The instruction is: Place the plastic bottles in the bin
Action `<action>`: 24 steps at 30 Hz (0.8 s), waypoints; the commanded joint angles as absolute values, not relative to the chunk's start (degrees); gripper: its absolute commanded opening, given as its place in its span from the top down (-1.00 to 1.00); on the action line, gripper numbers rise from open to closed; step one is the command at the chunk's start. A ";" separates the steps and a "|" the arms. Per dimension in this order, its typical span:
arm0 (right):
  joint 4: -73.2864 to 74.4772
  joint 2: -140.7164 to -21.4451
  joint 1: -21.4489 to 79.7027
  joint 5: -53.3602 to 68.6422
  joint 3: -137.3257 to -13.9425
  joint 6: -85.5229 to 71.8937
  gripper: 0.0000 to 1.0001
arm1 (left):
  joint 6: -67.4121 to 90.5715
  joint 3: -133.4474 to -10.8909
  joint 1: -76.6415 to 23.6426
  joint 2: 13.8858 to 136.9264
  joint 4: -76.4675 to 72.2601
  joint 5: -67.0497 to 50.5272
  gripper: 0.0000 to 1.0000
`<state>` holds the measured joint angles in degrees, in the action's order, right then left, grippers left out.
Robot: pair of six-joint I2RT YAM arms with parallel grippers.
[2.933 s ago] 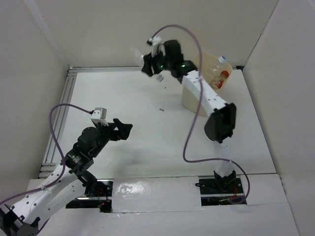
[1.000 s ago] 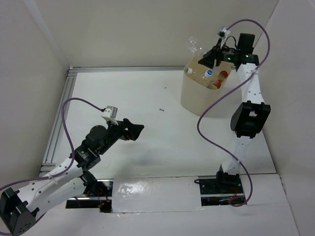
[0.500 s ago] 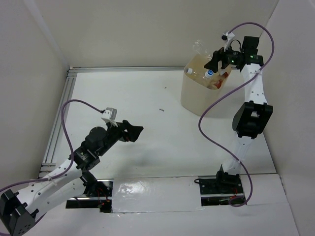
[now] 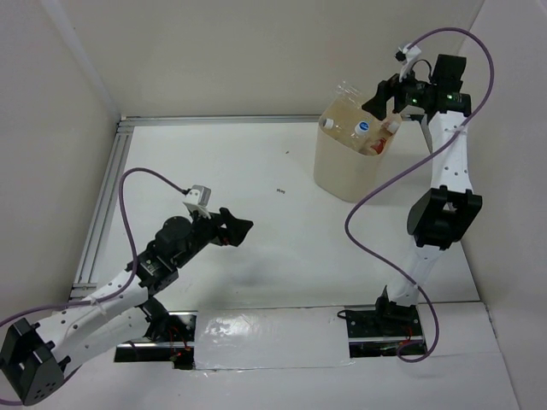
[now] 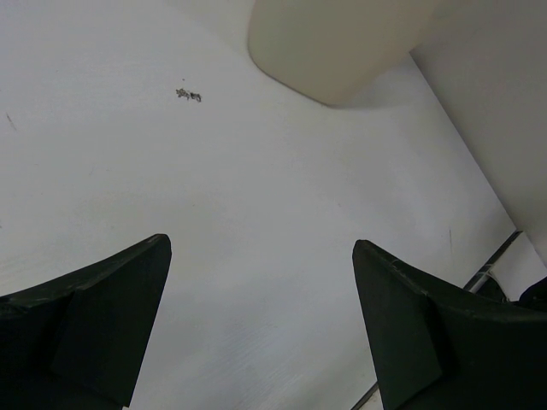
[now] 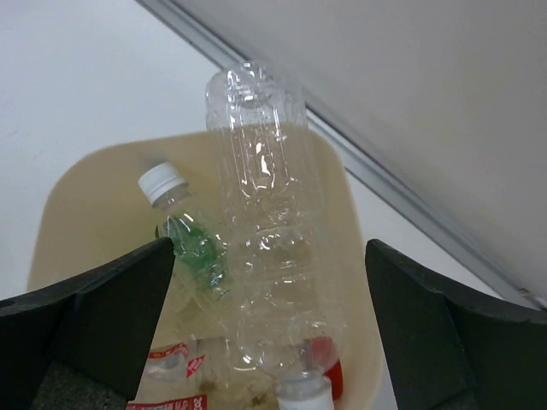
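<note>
Table [image 4: 256,171] corner: clear bottle [image 6: 259,205] now leaning in bin [image 4: 336,175].

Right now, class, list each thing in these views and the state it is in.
bin: upright, holding bottles.
large clear bottle: inside bin, on end, poking above rim.
green bottle: inside bin, white cap on.
left gripper: open, empty, over the table.
right gripper: open, empty, above the bin.

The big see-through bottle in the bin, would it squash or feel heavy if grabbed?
Probably light: the clear bottle looks empty. Its thin ribbed wall would likely dent when squeezed. Being round, it could roll on a flat surface.
</note>
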<state>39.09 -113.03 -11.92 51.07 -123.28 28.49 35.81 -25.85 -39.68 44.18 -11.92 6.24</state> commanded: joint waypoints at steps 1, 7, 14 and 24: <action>34.89 -106.79 -13.45 49.66 -124.01 26.89 -0.98 | 33.49 -29.09 -39.99 45.78 -17.13 4.66 -1.00; 31.12 -95.82 -15.64 42.99 -116.05 21.28 -0.98 | 32.09 -32.95 -39.99 49.82 -19.42 3.08 -1.00; 30.75 -74.38 -11.17 28.85 -92.42 13.36 -0.98 | 27.96 -45.07 -37.97 61.60 -17.31 -2.45 -1.00; 33.40 -50.55 -6.94 11.33 -64.88 4.13 -0.98 | 25.85 -58.18 -32.61 72.33 -13.37 -13.35 -1.00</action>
<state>33.54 -52.71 -6.94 15.99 -68.45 7.29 28.34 -54.70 -33.19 71.85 -12.75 -8.99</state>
